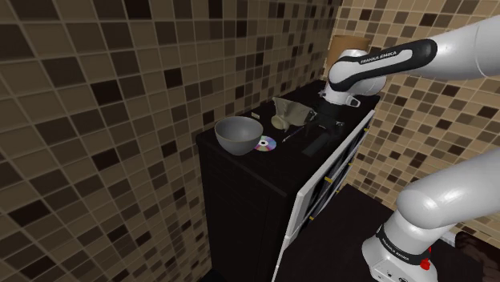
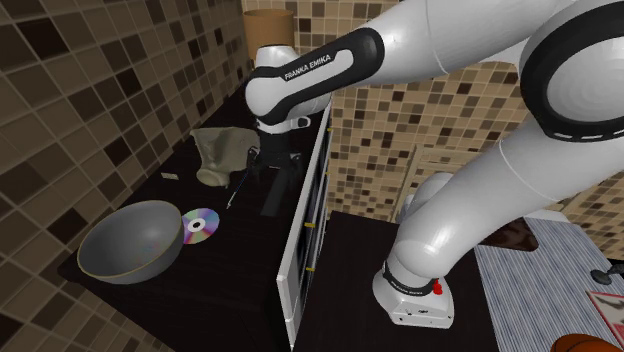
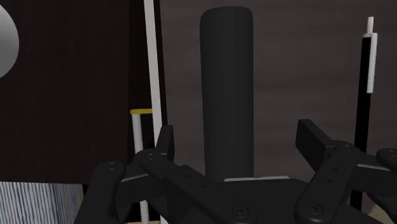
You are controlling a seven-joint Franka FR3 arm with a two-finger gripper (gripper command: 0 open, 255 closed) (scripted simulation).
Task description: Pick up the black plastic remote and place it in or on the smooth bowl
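Bowl: At the shoulder view's left end of the dark surface we see the grey bowl. It sits upright, and we see nothing inside it.
Disc: A shiny disc lies flat just beside the bowl, on its right in that view.
Stick: Next comes a thin dark stick, lying between the disc and the remote. We cannot tell what it is.
Beige thing: Behind the stick stands a beige crumpled thing, close to the wall.
Remote: The black remote lies flat on the surface, near the edge where the white-edged door hangs. It is well apart from the bowl.
Gripper: The gripper hangs right over the remote and points down at it.
Fingers: In the wrist view the fingers are spread wide. The remote runs between them, and we see a gap on each side. So they hold nothing.
Done so far: We think the arm is lined up well for the grab, and no more than that.
Left to do: We think almost all of the job is left. The fingers must go lower and squeeze the remote. Then the arm must lift it, carry it over the stick and the disc, and let it go in the bowl.
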